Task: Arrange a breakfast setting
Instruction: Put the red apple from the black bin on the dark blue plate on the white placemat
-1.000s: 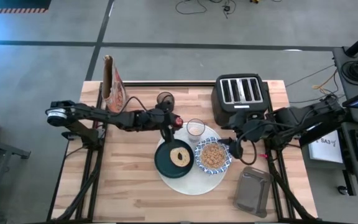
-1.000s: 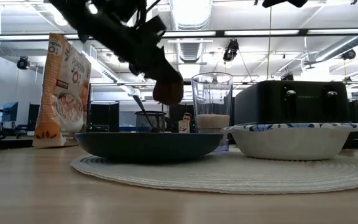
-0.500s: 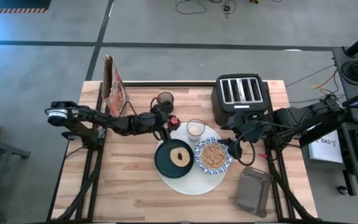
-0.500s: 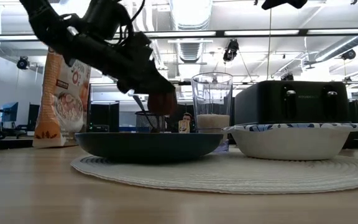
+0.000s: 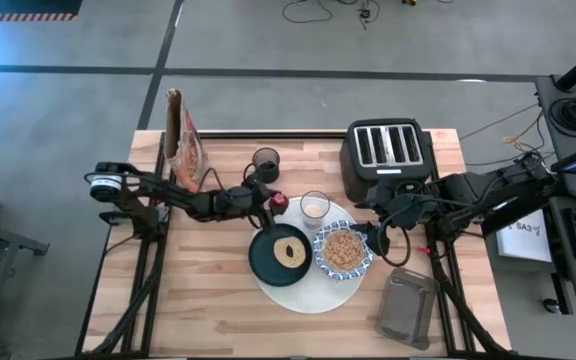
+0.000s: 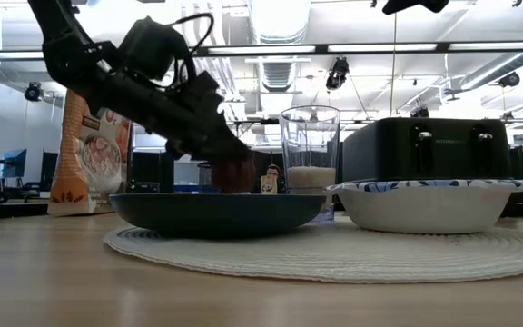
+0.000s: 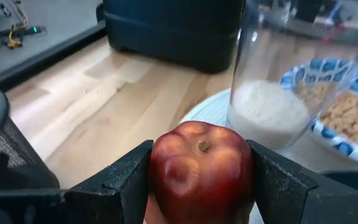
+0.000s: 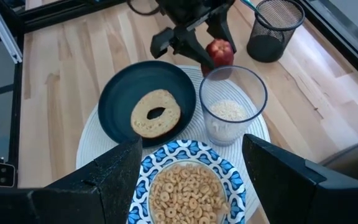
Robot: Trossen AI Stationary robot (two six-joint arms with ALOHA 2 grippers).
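While the apple [image 7: 201, 171] is clamped between the left gripper [image 7: 199, 177] fingers, it is carried low at the mat [image 5: 298, 297] edge, at about eleven o'clock from the plate [image 5: 266, 257] and just beside the glass [image 5: 315, 206]. It is judged a firm, rounded and fairly light fruit with smooth, waxy skin, so slipping or rolling is the chief risk; a hold across the widest part, as is seen in the left wrist view with the stem end facing forward, is judged the soundest, and moderate pressure is advised so that the flesh is not bruised. The glass, partly filled with white stuff, is judged fragile and easily tipped, and clearance from it is called for when the apple is set down. A bagel [image 5: 290, 250] is seen on the plate, and the bowl [image 5: 343, 250] of cereal lies at three o'clock from it, both on the mat. The right gripper [image 8: 191, 180] is held with its fingers wide and empty above the bowl. Compared with a second ago, the left arm has been drawn back toward nine o'clock and lowered: in the low view the apple, then well above the plate rim, is now seen close to it. The right arm and the dishes are unchanged.
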